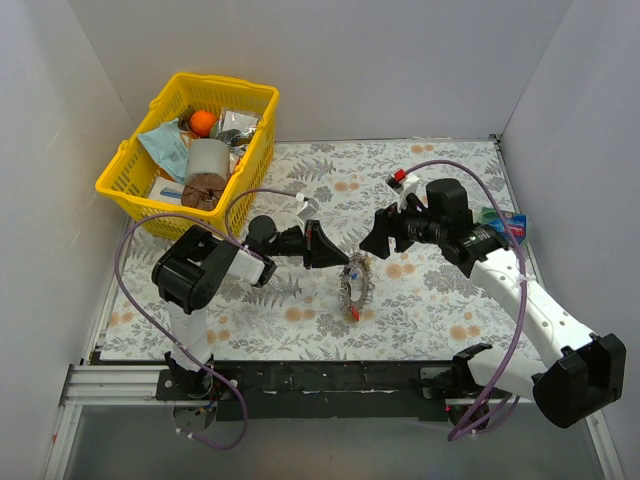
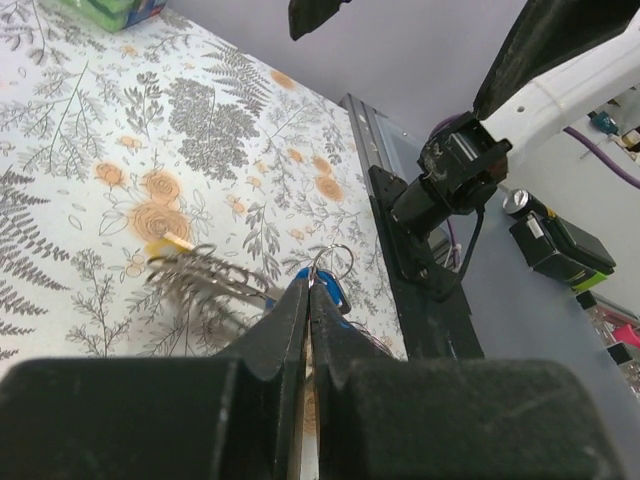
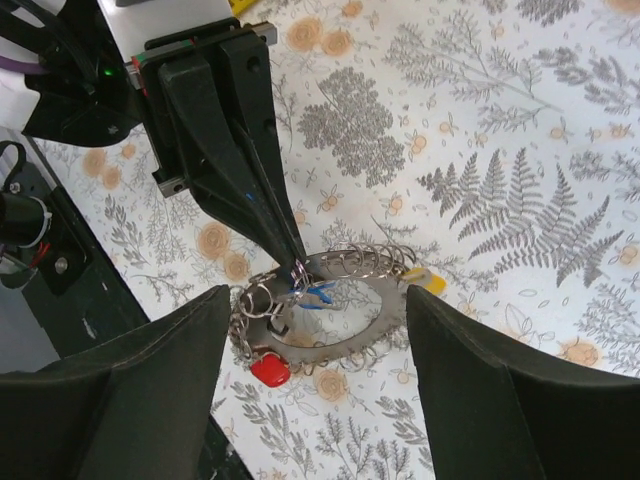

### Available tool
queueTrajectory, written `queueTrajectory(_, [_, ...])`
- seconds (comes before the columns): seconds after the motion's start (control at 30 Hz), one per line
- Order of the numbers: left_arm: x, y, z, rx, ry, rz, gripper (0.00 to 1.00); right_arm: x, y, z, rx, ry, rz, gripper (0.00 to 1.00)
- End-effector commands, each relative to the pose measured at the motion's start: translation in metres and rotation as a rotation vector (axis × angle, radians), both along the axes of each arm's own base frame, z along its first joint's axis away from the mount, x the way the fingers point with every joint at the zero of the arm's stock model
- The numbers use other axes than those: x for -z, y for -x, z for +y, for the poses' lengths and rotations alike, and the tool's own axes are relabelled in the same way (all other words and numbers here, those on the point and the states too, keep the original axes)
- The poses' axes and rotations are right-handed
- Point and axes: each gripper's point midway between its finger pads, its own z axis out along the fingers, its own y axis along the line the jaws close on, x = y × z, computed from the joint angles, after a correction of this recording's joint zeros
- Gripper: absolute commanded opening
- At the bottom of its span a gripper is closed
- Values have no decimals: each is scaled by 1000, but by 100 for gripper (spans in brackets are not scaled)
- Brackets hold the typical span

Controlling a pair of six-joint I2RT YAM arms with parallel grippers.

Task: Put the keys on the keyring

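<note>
The keyring (image 1: 355,285) is a broad silvery ring fringed with small wire loops, tilted up off the floral table mid-way between the arms. A red key (image 3: 270,371) and a yellow one (image 3: 425,282) hang from the keyring (image 3: 392,305). My left gripper (image 1: 342,262) is shut, its tips (image 2: 310,283) pinching the small wire loop of a blue key (image 2: 336,291) right at the keyring's (image 2: 205,282) edge. My right gripper (image 3: 318,300) hovers open above the ring, one finger on each side, touching nothing. The blue key (image 3: 320,293) shows inside the ring.
A yellow basket (image 1: 128,180) full of packets stands at the back left. A green and blue packet (image 1: 505,222) lies behind the right arm. The black front rail (image 1: 320,378) runs along the near edge. White walls close the table in.
</note>
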Motion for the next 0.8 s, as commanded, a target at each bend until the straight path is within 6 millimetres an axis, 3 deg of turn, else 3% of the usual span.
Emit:
queueTrajectory(0.0, [-51, 8, 7, -21, 246, -434, 0, 18, 3, -4, 12, 33, 77, 72])
queueTrajectory(0.4, [-55, 6, 2, -2, 255, -449, 0, 47, 27, 10, -66, -20, 293, 63])
queueTrajectory(0.77, [-57, 8, 3, 7, 255, -453, 0, 67, 27, 16, -35, -24, 432, 58])
